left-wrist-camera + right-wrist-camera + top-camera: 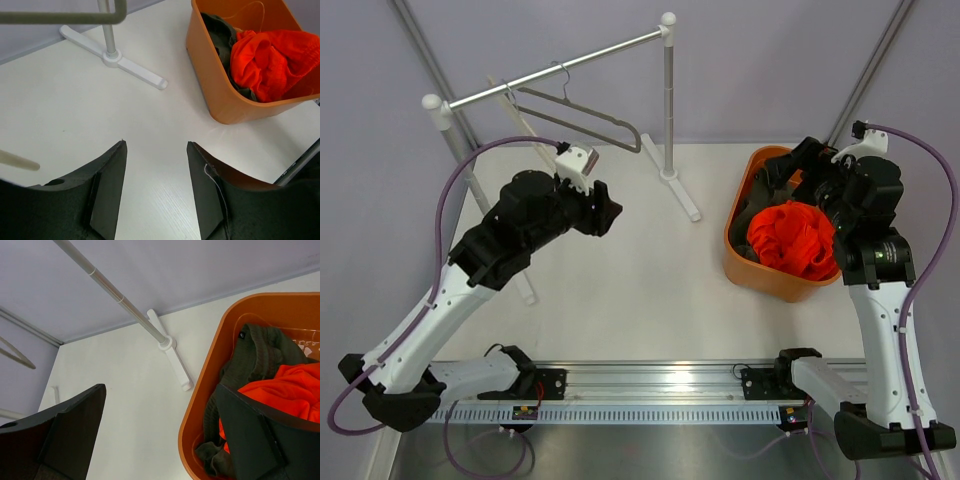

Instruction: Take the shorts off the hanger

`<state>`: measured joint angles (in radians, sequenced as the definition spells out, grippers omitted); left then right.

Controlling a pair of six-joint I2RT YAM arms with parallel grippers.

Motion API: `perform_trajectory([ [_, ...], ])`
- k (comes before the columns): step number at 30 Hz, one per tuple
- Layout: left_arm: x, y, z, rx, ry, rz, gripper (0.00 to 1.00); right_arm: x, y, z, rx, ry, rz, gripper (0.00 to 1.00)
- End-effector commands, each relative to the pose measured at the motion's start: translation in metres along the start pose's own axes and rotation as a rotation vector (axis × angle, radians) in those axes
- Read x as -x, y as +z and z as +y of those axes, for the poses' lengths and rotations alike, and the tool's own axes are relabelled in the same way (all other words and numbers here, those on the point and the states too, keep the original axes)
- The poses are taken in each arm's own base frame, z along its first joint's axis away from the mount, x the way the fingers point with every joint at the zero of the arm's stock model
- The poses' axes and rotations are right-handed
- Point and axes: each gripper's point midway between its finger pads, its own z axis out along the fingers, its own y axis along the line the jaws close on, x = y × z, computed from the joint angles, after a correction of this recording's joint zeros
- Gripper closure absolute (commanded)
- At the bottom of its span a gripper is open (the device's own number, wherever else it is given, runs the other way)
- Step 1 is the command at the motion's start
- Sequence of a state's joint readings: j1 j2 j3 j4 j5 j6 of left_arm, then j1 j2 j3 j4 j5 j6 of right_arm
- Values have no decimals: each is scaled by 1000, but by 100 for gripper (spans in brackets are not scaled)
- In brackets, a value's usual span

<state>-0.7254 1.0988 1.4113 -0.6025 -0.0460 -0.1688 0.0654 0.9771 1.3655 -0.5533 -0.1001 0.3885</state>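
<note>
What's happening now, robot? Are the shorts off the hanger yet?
Left hand open, empty. Right hand open, empty, above the orange bin. Shorts off, bunched in it; hanger bare on the rail. Nothing in the way.

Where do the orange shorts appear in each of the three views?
Top external: the shorts lie bunched in the orange basket, right of centre.
Left wrist: the shorts are at the upper right, in that basket.
Right wrist: the shorts are at the lower right, on a dark green garment.
Shared landmark: the orange basket, seen in all three views.
</note>
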Motion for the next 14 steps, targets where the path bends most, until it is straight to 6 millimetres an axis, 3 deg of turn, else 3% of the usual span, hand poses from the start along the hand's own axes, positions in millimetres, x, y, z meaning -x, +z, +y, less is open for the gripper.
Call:
perform_trajectory([
  [1, 9, -8, -15, -89, 22, -82, 45, 2, 2, 9, 51, -9, -17, 0],
  [8, -20, -12, -16, -117, 12, -42, 44, 0, 4, 10, 65, 16, -23, 0],
  [14, -23, -11, -13, -98, 7, -35, 43, -1, 8, 11, 73, 16, -26, 1],
])
